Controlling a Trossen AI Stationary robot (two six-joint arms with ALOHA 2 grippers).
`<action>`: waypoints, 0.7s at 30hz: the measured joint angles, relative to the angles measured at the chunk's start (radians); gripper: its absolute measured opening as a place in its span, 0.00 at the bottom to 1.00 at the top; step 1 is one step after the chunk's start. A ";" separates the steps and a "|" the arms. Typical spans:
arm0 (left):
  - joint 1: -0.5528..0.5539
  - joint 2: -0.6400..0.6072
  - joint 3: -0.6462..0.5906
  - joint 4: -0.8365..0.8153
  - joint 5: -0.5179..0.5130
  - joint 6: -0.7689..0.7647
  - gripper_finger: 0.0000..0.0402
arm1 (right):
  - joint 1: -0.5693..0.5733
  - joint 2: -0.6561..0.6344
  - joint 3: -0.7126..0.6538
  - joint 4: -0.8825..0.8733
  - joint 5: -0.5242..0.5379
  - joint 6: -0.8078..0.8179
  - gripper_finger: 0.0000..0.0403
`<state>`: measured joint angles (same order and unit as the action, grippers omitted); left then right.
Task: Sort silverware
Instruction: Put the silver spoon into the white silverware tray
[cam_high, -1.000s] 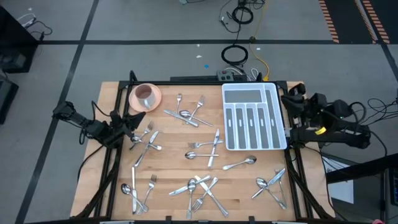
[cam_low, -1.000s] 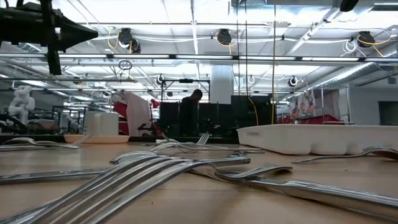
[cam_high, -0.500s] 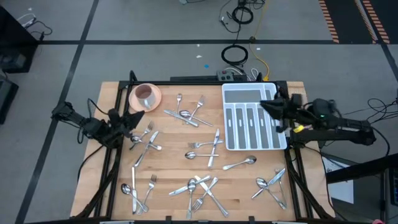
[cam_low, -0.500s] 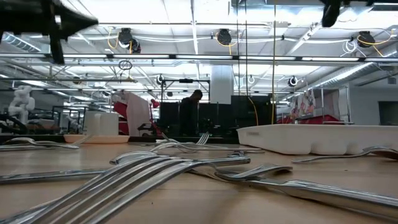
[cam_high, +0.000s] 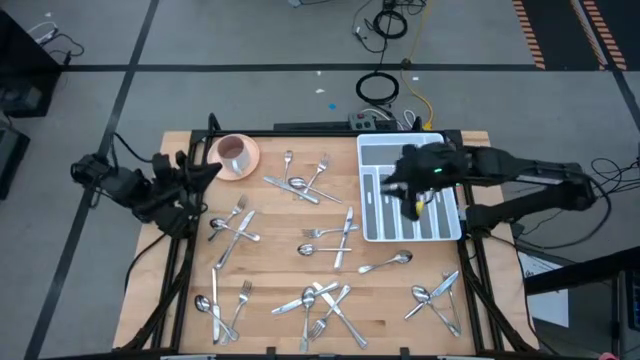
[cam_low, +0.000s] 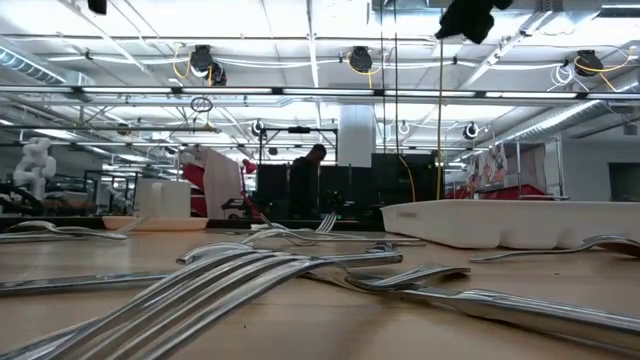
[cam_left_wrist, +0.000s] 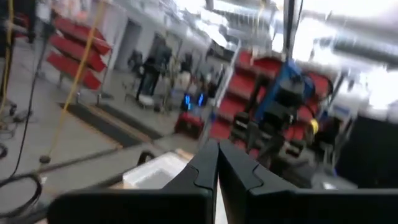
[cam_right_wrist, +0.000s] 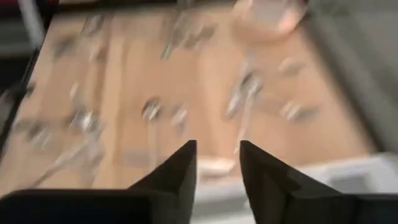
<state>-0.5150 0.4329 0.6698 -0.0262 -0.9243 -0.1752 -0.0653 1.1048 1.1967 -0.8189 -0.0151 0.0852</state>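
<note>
Your right gripper (cam_high: 404, 184) sits over the white tray (cam_high: 436, 232) in the right-centre of the high view, above the long slots, with the arm stretching in from the right edge. Its wrist view shows the two dark fingers (cam_right_wrist: 180, 171) parted with a clear gap and nothing in between, so it's released and empty.

Your left gripper (cam_high: 205, 166) is in the left-centre of the high view, at the table's (cam_high: 275, 260) left edge, just beside the mug on a pink plate (cam_high: 234, 154), which sits in the upper left of the tabletop. In the left wrist view its fingertips (cam_left_wrist: 208, 167) are pressed together with nothing between them, so clenched on nothing.

The silverware (cam_high: 322, 235) is all lying on the wood, none of it in the tray as far as you can see from above. Rough layout in the high view:
- a small crossed bunch near top centre, right of the plate
- a fork, a spoon and a knife at centre left, near the left gripper
- a fork and knife pile dead centre, with a spoon (cam_high: 387, 262) just below the tray
- a spoon, a knife and a fork at lower left
- a tangled pile at bottom centre
- another crossed clump at lower right

The low view shows fork tines (cam_low: 215, 285) big in the foreground, with the tray's wall further back on the right.
</note>
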 joint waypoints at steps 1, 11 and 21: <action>-0.005 0.020 0.030 -0.057 0.006 -0.014 0.04 | 0.016 0.030 0.018 -0.054 -0.029 0.007 0.34; -0.017 0.146 0.119 -0.301 0.161 -0.040 0.05 | 0.304 0.279 0.036 -0.351 -0.136 0.042 0.45; -0.002 0.163 0.119 -0.388 0.111 -0.134 0.05 | 0.405 0.436 -0.020 -0.261 -0.063 0.062 0.41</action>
<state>-0.5175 0.5961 0.7891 -0.4145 -0.8131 -0.3092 0.3395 1.5406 1.1772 -1.0795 -0.0782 0.1477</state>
